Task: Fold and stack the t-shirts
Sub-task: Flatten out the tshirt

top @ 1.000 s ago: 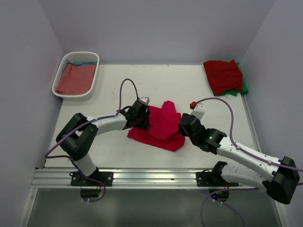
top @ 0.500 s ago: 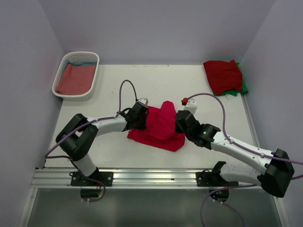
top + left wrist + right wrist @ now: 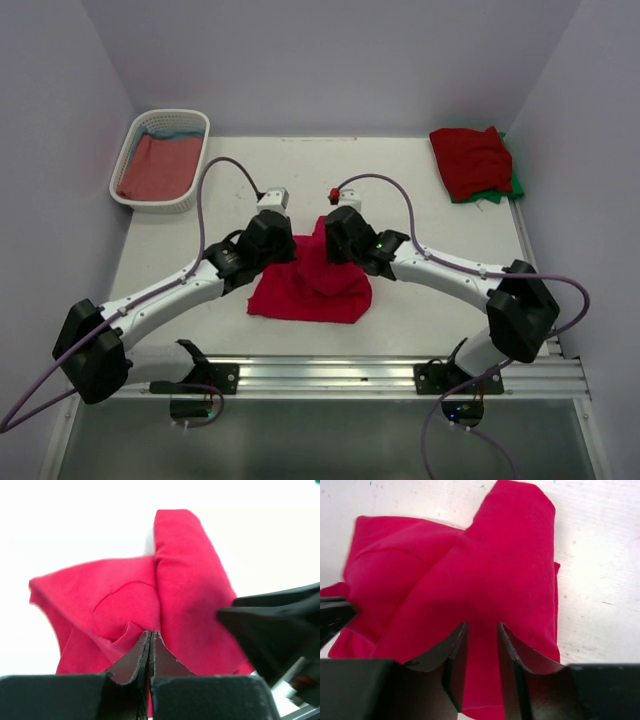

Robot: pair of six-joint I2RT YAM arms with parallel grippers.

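A bright crimson t-shirt (image 3: 310,290) lies bunched at the table's middle, with a raised ridge running toward the back. My left gripper (image 3: 285,252) sits at its back-left edge. In the left wrist view that gripper (image 3: 150,634) has its jaws pressed together, and a small fold of the crimson t-shirt (image 3: 190,590) rises to their tips. My right gripper (image 3: 332,255) hovers over the ridge's back end. In the right wrist view it (image 3: 482,626) stands open, with the crimson cloth (image 3: 485,570) showing flat through the gap. A folded dark red t-shirt (image 3: 470,160) lies on a green one (image 3: 516,186) at the back right.
A white slatted basket (image 3: 128,152) stands at the back left, holding a dusty-red t-shirt (image 3: 155,168) over a blue one (image 3: 178,132). Purple cables arch above both wrists. Walls close in the table's left, back and right sides.
The left arm rose, the right arm swung in, and both now stand close together. The left gripper shut. The right gripper narrowed, then widened again. The crimson shirt shifted left and bunched up.
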